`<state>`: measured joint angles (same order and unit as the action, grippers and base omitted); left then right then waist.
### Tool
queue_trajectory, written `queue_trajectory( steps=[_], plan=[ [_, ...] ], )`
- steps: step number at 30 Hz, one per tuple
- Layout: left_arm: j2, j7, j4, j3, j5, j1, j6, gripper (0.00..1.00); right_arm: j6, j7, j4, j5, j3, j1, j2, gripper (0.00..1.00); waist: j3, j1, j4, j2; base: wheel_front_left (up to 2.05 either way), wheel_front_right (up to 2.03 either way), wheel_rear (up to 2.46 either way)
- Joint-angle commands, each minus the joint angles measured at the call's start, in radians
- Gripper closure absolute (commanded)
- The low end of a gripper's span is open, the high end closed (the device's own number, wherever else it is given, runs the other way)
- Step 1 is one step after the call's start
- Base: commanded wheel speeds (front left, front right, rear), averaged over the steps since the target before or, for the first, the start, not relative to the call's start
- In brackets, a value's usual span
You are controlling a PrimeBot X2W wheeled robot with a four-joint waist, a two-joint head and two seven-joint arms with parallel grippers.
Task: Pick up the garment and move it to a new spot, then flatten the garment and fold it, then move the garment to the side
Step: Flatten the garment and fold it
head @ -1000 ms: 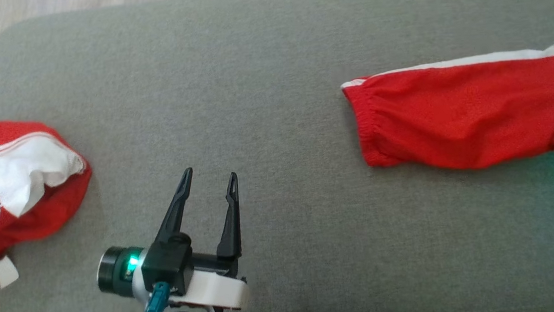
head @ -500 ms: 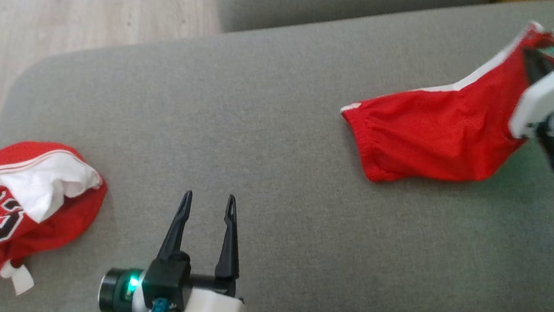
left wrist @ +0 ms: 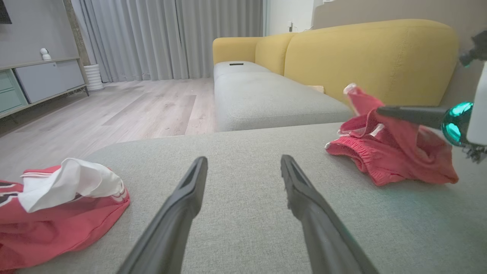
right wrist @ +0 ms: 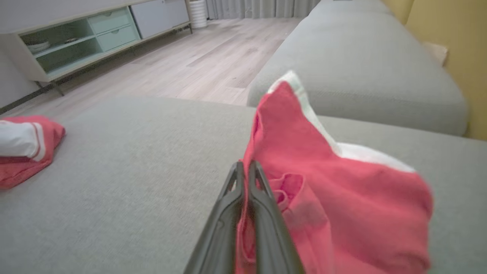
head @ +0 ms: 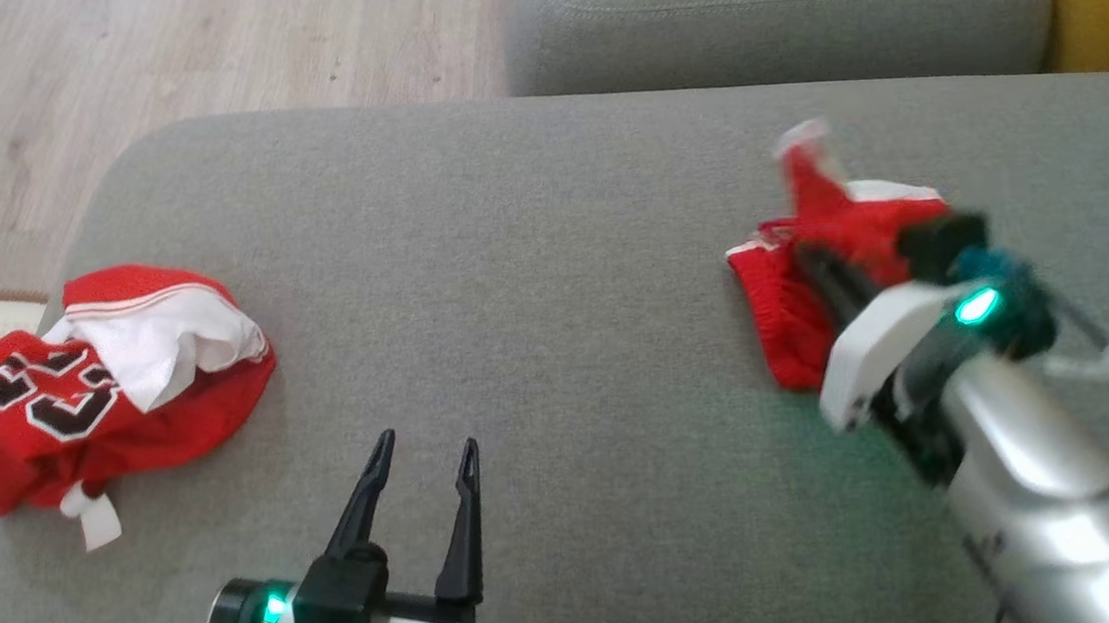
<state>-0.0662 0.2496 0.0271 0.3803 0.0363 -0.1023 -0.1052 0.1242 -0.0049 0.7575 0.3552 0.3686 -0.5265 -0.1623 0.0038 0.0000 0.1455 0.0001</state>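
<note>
- Lying bunched toward the right side of the cushion (head: 529,253), the red garment (head: 787,331) is clamped by the right gripper (right wrist: 245,165), with one corner raised past the tips.
- The left gripper (head: 423,450) is held spread above the front edge.

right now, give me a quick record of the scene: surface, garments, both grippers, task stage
surface: grey sofa cushion
red shorts: bunched on the robot's right, one white-trimmed corner lifted off the cushion
right gripper: shut on the red shorts
left gripper: open, holding nothing, above bare cushion
red jersey: crumpled near the cushion's left edge, white fabric showing, apart from both grippers
task stage: shorts gripped and partly lifted, already flattened and folded into a strip, now being folded over again
</note>
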Motion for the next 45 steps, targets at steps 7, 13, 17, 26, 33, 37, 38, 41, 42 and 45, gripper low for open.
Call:
queue_trajectory(
  steps=[7,13,17,26,33,37,38,41,42,45],
  plan=[
    [0.002,0.012,-0.03,-0.017,-0.007,0.049,0.003,0.0,0.007,-0.044,-0.086,-0.019,-0.013,0.063,0.083,0.0,0.014,0.0,0.016,-0.0001,0.0,0.0,0.0],
    [0.003,0.012,-0.031,-0.021,-0.006,0.044,0.0,0.0,0.007,-0.084,-0.185,0.034,-0.006,0.122,0.1,0.0,0.01,0.0,0.008,-0.0001,0.0,0.0,0.0],
    [0.004,0.012,-0.035,-0.026,-0.005,0.04,-0.004,0.0,0.007,-0.089,-0.266,0.055,-0.039,0.18,0.08,0.0,0.008,0.0,-0.002,-0.0001,0.0,0.0,0.0],
    [0.005,0.012,-0.039,-0.041,-0.003,0.023,-0.009,0.0,0.007,-0.043,-0.408,0.032,-0.18,0.319,-0.007,0.0,-0.016,0.0,-0.013,-0.0001,0.0,0.0,0.0],
    [0.001,0.012,-0.056,-0.098,0.015,-0.043,-0.036,0.0,0.007,-0.104,-0.468,-0.012,-0.204,0.403,-0.015,0.0,-0.057,0.0,-0.047,-0.0001,0.0,0.0,0.0],
    [0.002,0.012,-0.068,-0.138,0.034,-0.078,-0.04,0.0,0.007,-0.18,-0.465,-0.03,-0.173,0.437,-0.016,0.0,-0.071,0.0,-0.07,-0.0001,0.0,0.0,0.0],
    [0.002,0.012,-0.07,-0.148,0.039,-0.085,-0.039,0.0,0.007,-0.196,-0.459,-0.035,-0.162,0.444,-0.018,0.0,-0.075,0.0,-0.075,-0.0001,0.0,0.0,0.0],
    [0.003,0.012,-0.077,-0.174,0.047,-0.103,-0.033,0.0,0.007,-0.235,-0.438,-0.043,-0.157,0.462,-0.01,0.0,-0.083,0.0,-0.088,-0.0001,0.0,0.0,0.0],
    [0.004,0.012,-0.079,-0.181,0.048,-0.108,-0.031,0.0,0.007,-0.243,-0.431,-0.046,-0.156,0.469,-0.006,0.0,-0.086,0.0,-0.09,-0.0001,0.0,0.0,0.0],
    [0.005,0.012,-0.082,-0.199,0.047,-0.122,-0.027,0.0,0.007,-0.254,-0.418,-0.062,-0.159,0.491,0.012,0.0,-0.094,0.0,-0.098,-0.0001,0.0,0.0,0.0]
  ],
)
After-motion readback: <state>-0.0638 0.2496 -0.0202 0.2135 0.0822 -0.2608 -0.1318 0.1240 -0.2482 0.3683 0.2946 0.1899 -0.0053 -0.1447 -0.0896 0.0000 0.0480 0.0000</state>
